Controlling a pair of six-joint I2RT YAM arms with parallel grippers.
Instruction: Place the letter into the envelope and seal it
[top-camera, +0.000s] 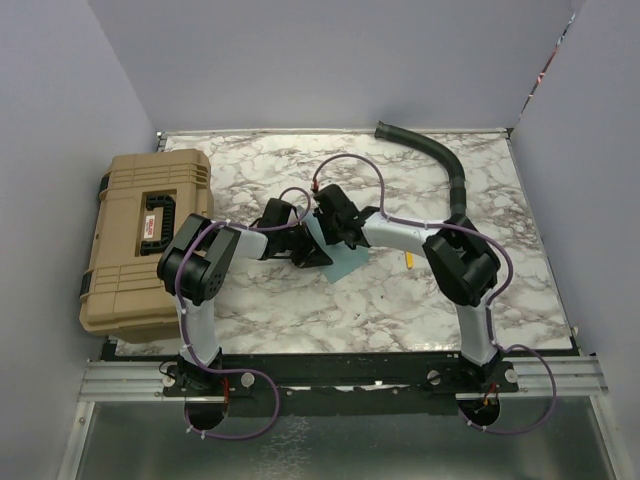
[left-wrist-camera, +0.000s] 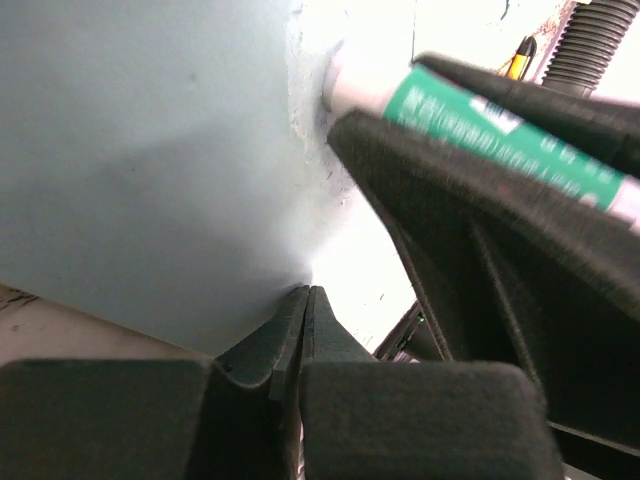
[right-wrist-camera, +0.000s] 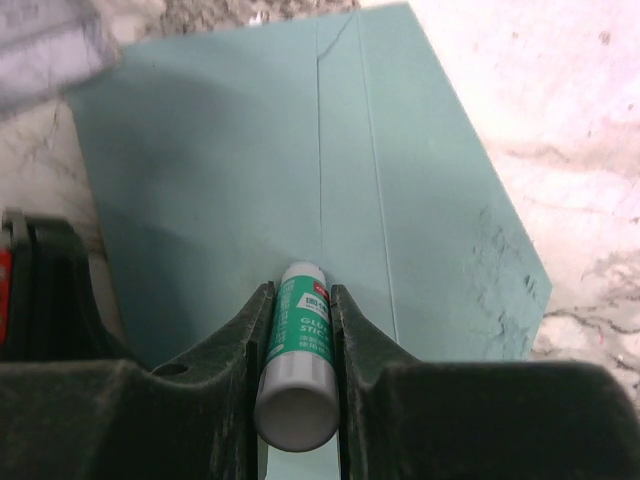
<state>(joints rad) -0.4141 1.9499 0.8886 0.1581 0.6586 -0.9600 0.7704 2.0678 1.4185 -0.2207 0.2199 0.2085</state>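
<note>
At mid surface (top-camera: 420, 300), two claws tend the teal envelope (right-wrist-camera: 230, 170).
Right claw (right-wrist-camera: 300, 295) grips a glue stick (right-wrist-camera: 298, 370) above it; left claw (left-wrist-camera: 306, 305) is closed, seemingly pinching the envelope's edge. No letter shows in any view. Thin, light, floppy paper: it creases easily and slides, so take it by an edge near a corner.

Teal envelope (right-wrist-camera: 250, 170), grey-veined white marble table (top-camera: 400, 310)
</note>
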